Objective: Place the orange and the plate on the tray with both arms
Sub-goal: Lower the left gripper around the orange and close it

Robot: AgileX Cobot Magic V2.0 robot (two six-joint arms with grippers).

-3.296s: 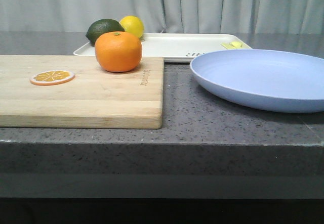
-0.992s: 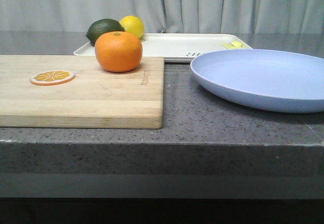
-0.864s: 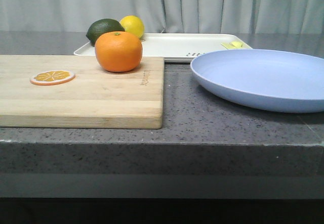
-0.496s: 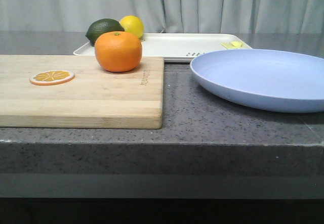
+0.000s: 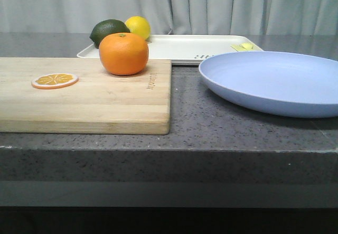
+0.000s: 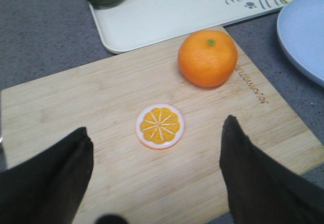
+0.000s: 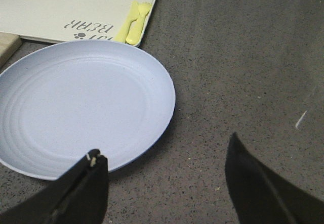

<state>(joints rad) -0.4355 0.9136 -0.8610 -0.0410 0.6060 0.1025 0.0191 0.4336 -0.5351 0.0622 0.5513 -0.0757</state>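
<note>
While both my arms hang above the surface point(image 5: 211, 139), neither pair of jaws touches anything. Left gripper point(image 6: 157, 176): jaws spread wide, empty, over the wooden cutting board point(image 6: 101, 107), with the orange slice point(image 6: 160, 126) lying flat on the board between the two fingertips as the wrist camera sees it. Right gripper point(image 7: 167, 183): jaws spread wide, empty, above the dark speckled surface at the near edge of the plate point(image 7: 76, 102); one fingertip overlaps the plate's rim in the wrist view, the other is over bare surface.

Orange point(image 5: 123, 53): sits upright on the cutting board near its far right corner, green stem dot up, well apart from the slice. Not on the tray.

Plate: pale lavender-blue, rests flat on the surface to the right of the board, apart from it, just in front of the tray point(image 5: 179, 46). Not on the tray.

Tray: cream-white, at the back of the surface, behind board and plate. It carries printed lettering and a yellow fork and spoon point(image 7: 132, 21) near its right end. A dark green fruit point(image 5: 108, 31) and a lemon point(image 5: 138, 27) sit at its left end, behind the orange.
</note>
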